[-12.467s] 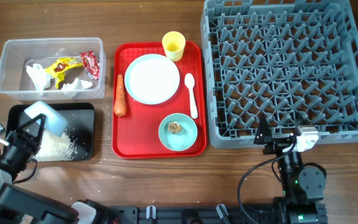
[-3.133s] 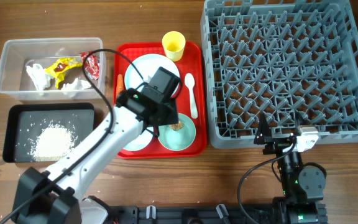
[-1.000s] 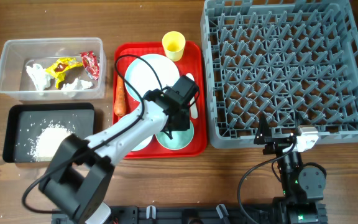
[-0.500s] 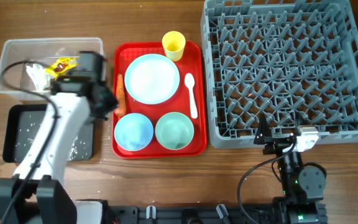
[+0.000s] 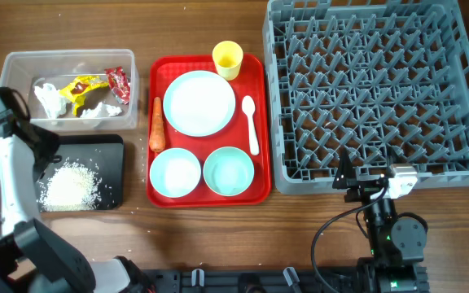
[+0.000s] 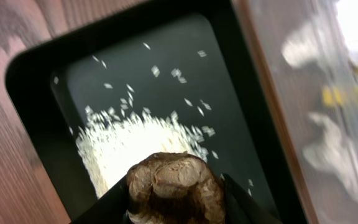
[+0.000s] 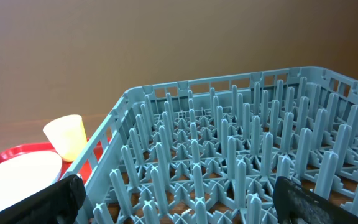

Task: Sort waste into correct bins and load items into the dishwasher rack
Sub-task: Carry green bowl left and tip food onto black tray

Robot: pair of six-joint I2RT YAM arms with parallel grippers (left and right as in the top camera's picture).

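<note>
1. Right gripper point(image 7: 178, 198) sat at the bench's near edge, just in front of the dishwasher rack point(image 5: 381, 89). Jaws were spread wide and empty, unmoved since the earlier frames.
2. Left gripper point(image 6: 174, 202), partly closed, pinched the brown food lump point(image 6: 174, 183) above the rice point(image 5: 67, 185) in the black tray point(image 5: 108, 175), at the bench's near-left corner. Half a second earlier this arm was by the carrot point(image 5: 158, 126).
3. Blue bowl point(image 5: 175, 172) and green bowl point(image 5: 229, 171) sat empty at the red tray's point(image 5: 263, 122) near edge. The lump earlier lay in the green one.
4. Plate point(image 5: 199, 102), spoon point(image 5: 252, 124) and cup point(image 5: 227, 59) were unchanged.
5. Clear tub point(image 5: 67, 55), at the far left, held wrappers point(image 5: 84, 85) and tissue point(image 5: 49, 99).
</note>
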